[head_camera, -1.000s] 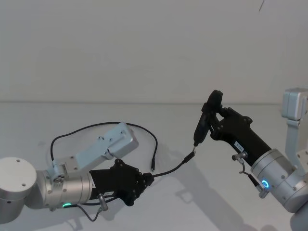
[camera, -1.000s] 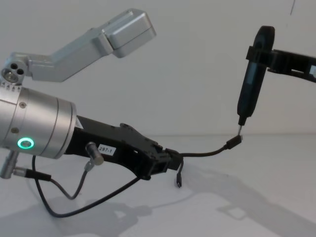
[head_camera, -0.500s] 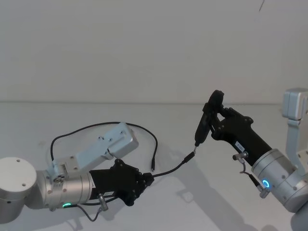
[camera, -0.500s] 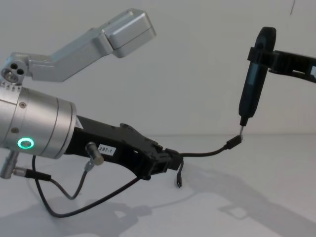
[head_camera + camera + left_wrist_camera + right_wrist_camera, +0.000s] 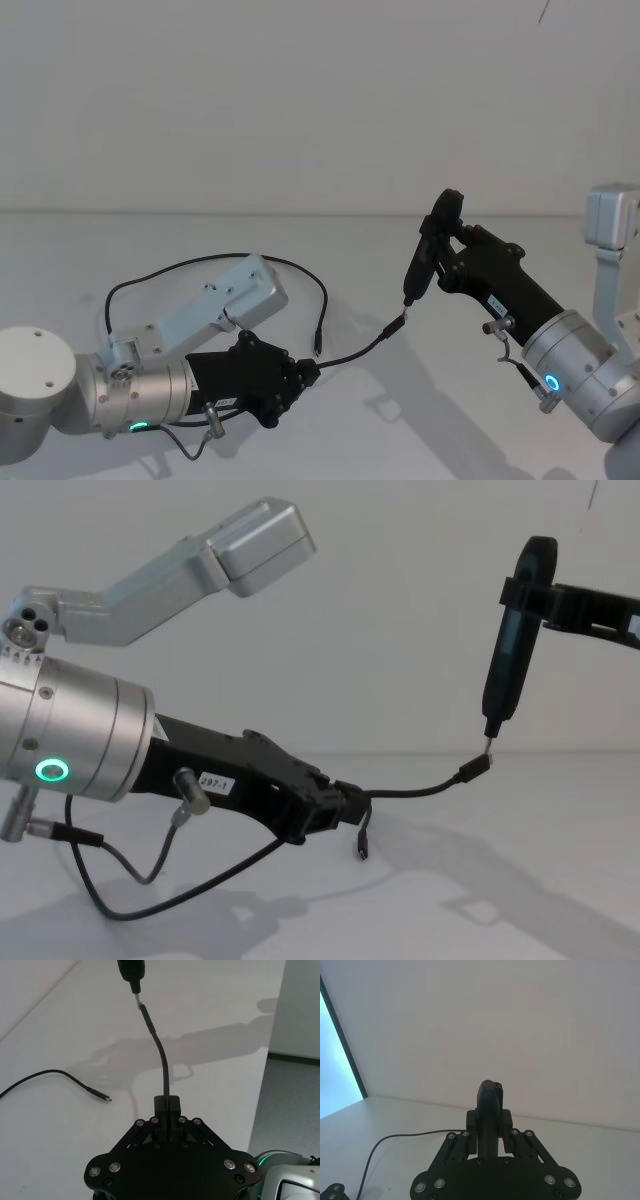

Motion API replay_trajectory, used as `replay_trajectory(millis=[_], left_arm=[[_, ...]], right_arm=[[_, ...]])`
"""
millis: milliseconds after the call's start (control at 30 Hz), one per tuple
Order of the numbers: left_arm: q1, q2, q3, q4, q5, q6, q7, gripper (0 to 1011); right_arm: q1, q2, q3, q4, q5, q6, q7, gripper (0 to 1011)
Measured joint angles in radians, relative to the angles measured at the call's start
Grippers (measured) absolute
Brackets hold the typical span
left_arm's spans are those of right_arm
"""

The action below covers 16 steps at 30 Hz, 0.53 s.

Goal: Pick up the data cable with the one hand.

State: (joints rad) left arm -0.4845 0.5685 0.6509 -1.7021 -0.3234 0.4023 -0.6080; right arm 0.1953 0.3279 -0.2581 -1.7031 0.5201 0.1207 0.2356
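Cable (image 5: 415, 791) clamped in left pincer (image 5: 335, 809), plug raised.

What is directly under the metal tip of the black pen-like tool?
Under the pen-like tool, held by the right gripper, is one plug of the data cable, raised by the left gripper. Whether tip and plug touch is not clear.

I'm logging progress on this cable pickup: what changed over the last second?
Almost nothing. The right pincer with the pen-like tool sits where it did a second ago; its tip stays at the raised plug. The left pincer stays shut on the data cable, and the cable's loop and other plug lie on the table as before.
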Motion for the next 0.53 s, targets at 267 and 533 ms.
replay_trajectory(millis=[267, 533], left_arm=[[0.000, 0.000, 0.000, 0.000, 0.000, 0.000, 0.000, 36], [0.000, 0.000, 0.000, 0.000, 0.000, 0.000, 0.000, 36]], right_arm=[[-0.001, 0.001, -0.001, -0.001, 0.001, 0.002, -0.001, 279], [-0.001, 0.001, -0.001, -0.002, 0.002, 0.003, -0.001, 279]])
